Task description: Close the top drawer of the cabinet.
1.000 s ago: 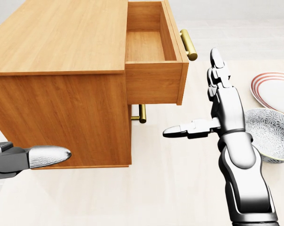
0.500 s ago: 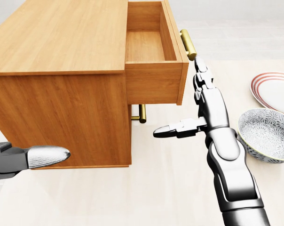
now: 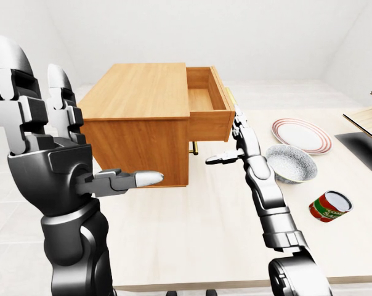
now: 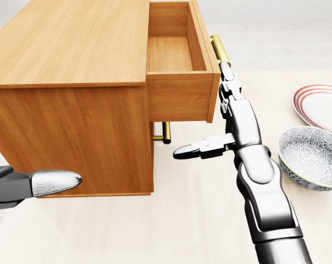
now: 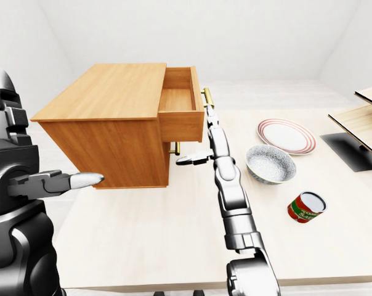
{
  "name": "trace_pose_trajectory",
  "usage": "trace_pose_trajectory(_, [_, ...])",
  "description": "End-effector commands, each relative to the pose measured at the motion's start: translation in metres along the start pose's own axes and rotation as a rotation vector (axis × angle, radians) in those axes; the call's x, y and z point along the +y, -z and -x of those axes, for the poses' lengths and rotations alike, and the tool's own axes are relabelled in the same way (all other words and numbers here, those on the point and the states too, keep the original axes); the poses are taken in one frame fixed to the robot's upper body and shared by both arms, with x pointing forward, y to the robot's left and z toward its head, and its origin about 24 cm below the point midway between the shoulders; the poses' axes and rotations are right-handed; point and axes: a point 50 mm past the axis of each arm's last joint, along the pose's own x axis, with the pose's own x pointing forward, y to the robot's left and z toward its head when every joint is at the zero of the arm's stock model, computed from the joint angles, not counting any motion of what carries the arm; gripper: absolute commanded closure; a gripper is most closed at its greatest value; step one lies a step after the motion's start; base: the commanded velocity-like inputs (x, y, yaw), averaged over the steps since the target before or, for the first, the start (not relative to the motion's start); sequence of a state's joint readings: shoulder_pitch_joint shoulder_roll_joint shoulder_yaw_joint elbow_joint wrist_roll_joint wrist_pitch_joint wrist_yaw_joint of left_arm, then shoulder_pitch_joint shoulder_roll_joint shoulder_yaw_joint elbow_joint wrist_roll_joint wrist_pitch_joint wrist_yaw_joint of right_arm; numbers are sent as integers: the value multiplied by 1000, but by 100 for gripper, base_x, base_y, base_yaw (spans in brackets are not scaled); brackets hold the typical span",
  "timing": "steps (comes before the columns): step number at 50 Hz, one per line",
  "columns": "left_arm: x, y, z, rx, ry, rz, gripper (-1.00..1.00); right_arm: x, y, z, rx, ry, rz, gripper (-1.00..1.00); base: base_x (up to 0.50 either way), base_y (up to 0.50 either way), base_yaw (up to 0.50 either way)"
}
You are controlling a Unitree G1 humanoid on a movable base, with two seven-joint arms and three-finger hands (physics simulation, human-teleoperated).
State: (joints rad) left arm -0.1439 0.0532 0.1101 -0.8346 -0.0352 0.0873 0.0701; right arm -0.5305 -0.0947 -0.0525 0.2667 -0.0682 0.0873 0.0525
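Wooden top drawer [image 4: 177,60] juts from cabinet [image 4: 72,88] on counter [image 4: 199,220]; right hand [image 4: 226,118], fingers [image 4: 227,77] spread flat beside its front by the brass handle [image 4: 220,48], seemingly to push; left hand [image 3: 47,154] open, idle.

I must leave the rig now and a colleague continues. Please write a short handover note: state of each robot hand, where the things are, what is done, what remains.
Right robot hand: open, fingers extended, beside the top drawer's front panel near the brass handle; contact cannot be confirmed.
Left robot hand: open, raised at the left of the left-eye view, holding nothing.
Cabinet: on the table; top drawer pulled out and empty inside.
Done: right robot hand is brought to the drawer front.
Left: push the drawer fully in.
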Motion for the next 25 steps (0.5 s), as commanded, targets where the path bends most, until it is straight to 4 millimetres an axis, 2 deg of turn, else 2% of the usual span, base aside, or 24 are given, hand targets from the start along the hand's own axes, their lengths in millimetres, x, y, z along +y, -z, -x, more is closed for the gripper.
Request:
trace_pose_trajectory(1, [0,0,0,-1,-1,0,-100,4,-1,-2,-3,-8,1,-100,0,0,0])
trace_pose_trajectory(7, [0,-1,0,-3,-3,1,-100,7,1,-7,20,-19,-7,-100,0,0,0])
trace_pose_trajectory(15, [0,0,0,1,-2,2,-100,13,15,-11,91,-35,-24,-100,0,0,0])
trace_pose_trajectory(25, [0,-1,0,-5,-3,1,-100,16,17,-13,101,-49,-28,-100,0,0,0])
